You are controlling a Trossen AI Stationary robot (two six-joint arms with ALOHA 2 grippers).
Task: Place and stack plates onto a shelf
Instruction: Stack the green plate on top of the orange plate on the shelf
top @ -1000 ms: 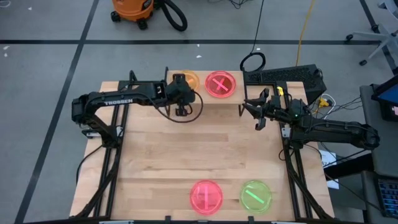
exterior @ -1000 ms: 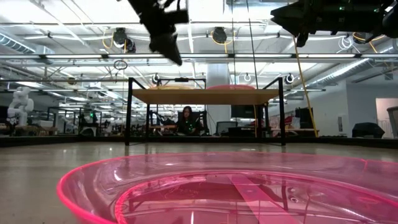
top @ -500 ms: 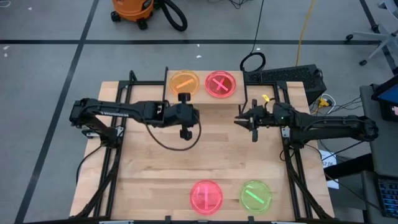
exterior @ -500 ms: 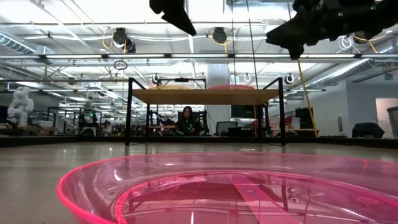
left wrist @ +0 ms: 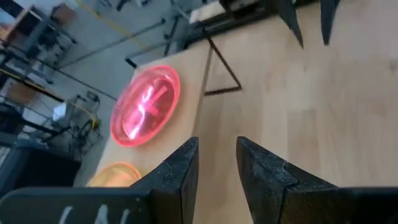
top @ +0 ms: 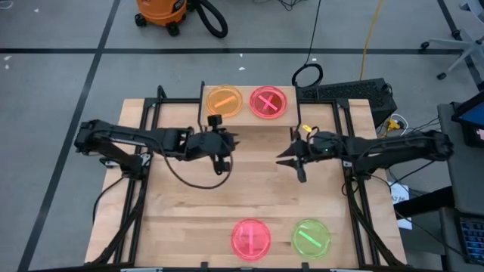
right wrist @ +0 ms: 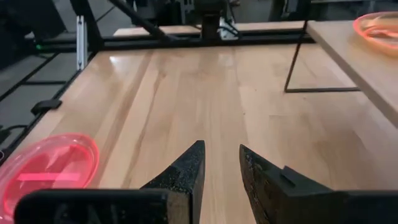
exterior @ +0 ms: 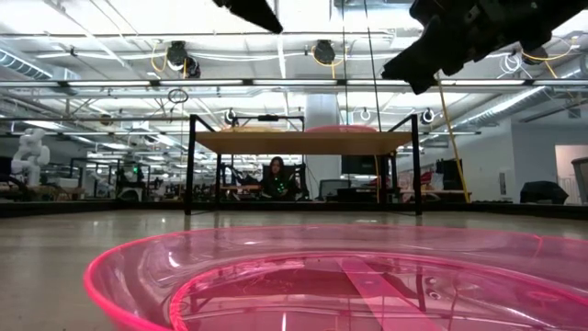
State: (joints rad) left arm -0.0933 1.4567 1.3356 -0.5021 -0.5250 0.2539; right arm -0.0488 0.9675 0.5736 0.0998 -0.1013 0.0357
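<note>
The shelf stands at the table's far edge on thin black legs. An orange plate and a pink-red plate rest side by side on it. A pink-red plate and a green plate lie flat on the table by its near edge. My left gripper hangs over the table in front of the shelf, open a little and empty. My right gripper hangs to its right, open a little and empty.
Bare wooden tabletop lies between the shelf and the two near plates. The shelf's black leg frame stands close to both grippers. In the low view the near pink-red plate fills the foreground, with the shelf behind it. An orange vacuum is on the floor beyond the table.
My left gripper has drawn back from over the orange plate on the shelf toward the table's near edge, leaving that plate in full view. My right gripper has gone toward the table's left and near edges, coming closer to the left gripper. The plates have stayed in place.
</note>
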